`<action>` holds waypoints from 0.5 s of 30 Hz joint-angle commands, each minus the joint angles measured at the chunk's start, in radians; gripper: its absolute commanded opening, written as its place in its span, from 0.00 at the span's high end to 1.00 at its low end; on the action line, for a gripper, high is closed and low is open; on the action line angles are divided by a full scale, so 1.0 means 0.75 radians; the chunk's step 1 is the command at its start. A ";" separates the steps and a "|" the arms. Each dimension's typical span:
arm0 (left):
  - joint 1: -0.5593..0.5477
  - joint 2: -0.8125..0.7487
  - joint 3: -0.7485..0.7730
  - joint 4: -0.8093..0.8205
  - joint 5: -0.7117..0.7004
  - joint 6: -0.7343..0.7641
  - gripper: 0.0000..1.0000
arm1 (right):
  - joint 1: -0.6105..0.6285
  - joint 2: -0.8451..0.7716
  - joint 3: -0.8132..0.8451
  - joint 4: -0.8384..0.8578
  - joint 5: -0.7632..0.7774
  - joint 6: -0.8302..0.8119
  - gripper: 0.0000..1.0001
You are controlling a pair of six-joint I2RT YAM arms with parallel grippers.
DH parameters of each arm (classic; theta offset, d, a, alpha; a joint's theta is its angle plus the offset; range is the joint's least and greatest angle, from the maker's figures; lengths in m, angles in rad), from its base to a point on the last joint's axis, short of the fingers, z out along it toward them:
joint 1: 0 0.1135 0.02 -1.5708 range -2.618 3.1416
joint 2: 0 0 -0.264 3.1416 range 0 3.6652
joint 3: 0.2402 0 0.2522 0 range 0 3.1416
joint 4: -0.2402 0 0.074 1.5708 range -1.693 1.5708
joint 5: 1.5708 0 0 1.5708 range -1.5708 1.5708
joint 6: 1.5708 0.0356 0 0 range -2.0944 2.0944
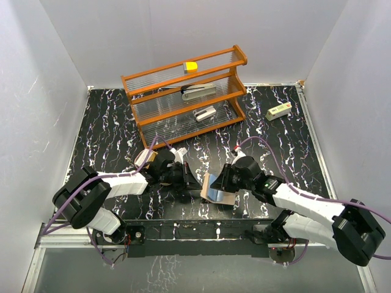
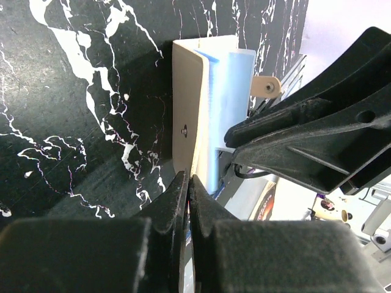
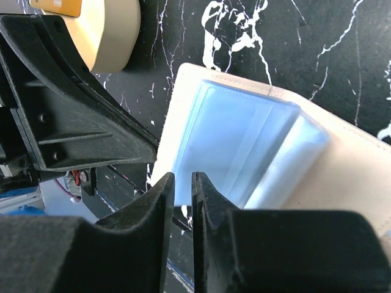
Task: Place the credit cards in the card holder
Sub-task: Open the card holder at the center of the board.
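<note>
A tan folding wallet (image 1: 215,195) with clear bluish sleeves (image 3: 238,140) stands tilted on edge between my two grippers. My right gripper (image 3: 182,177) is opening at the lower edge of its sleeves, with a narrow gap between the jaws. My left gripper (image 2: 188,178) is pressed shut on something thin, seen edge-on, right at the wallet's tan cover (image 2: 186,104). It looks like the edge of the wallet itself. The tan card holder tray (image 3: 113,36) lies just behind the left gripper (image 1: 186,178). No dark cards show.
An orange wooden rack (image 1: 186,91) stands at the back with grey stapler-like objects (image 1: 198,91) and a yellow block (image 1: 191,66) on it. A small white box (image 1: 278,112) lies at the back right. An orange-yellow thing (image 3: 58,6) sits by the tray.
</note>
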 commanded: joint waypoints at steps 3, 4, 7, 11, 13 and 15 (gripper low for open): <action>-0.007 -0.028 -0.023 0.007 -0.001 0.013 1.00 | 0.002 0.082 -0.008 0.238 -0.059 0.020 0.77; -0.008 -0.035 -0.028 0.003 -0.005 0.015 1.00 | 0.003 0.095 -0.015 0.259 -0.068 0.020 0.76; -0.008 -0.042 -0.032 -0.004 -0.007 0.018 1.00 | 0.004 0.118 -0.012 0.249 -0.058 0.010 0.74; -0.008 -0.050 -0.022 -0.024 -0.008 0.028 1.00 | 0.004 0.066 0.010 0.091 0.068 -0.022 0.75; -0.008 -0.053 -0.010 -0.041 -0.007 0.037 1.00 | 0.002 0.006 -0.002 0.050 0.105 -0.023 0.76; -0.008 -0.056 -0.006 -0.046 -0.006 0.036 1.00 | 0.002 -0.045 -0.025 0.049 0.116 -0.017 0.76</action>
